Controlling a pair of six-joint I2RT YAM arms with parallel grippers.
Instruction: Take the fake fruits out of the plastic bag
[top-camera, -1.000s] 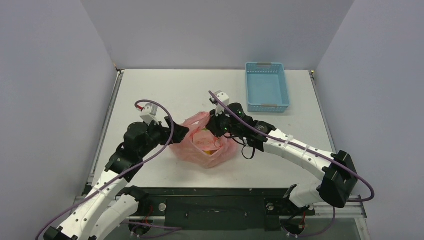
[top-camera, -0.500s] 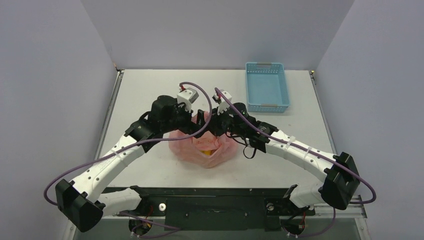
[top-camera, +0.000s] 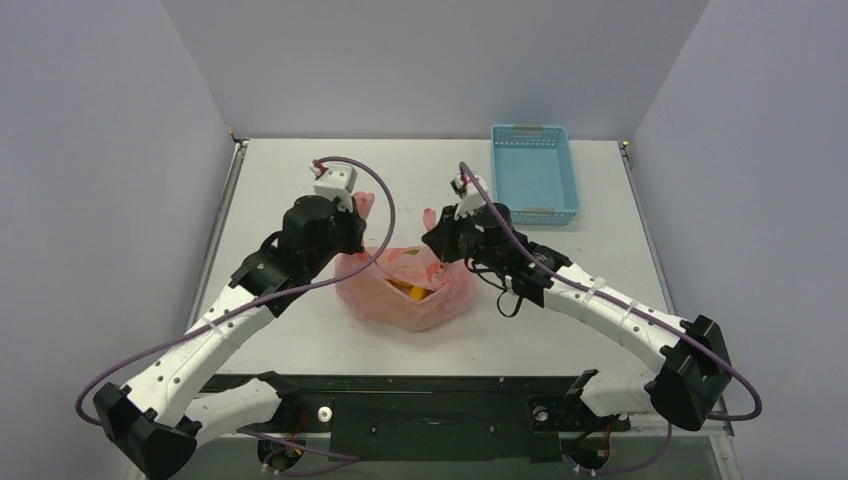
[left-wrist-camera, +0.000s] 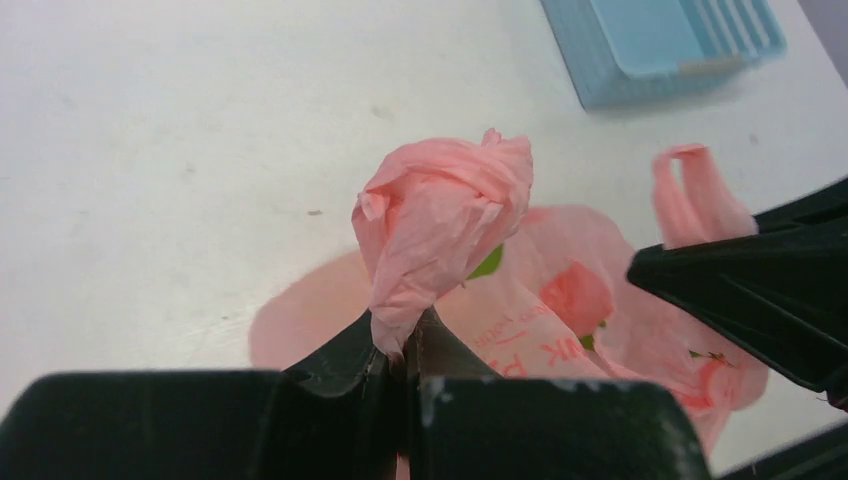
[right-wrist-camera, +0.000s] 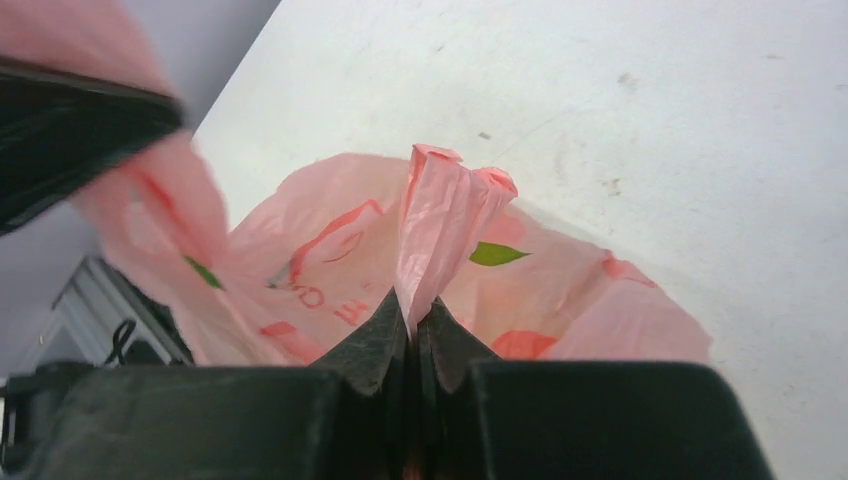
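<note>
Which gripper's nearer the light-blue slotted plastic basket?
Right. Right gripper holds a pink plastic bag handle left of the basket; left gripper holds the other handle, farther left.

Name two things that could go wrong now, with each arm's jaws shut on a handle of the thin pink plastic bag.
Both jaws pinch only a twisted strip of the thin, crinkly pink plastic bag; pulled apart, a handle could slip free or tear. The yellow-orange plastic fruit lies in the open mouth; lifting the handles might tip it out uncontrolled.
</note>
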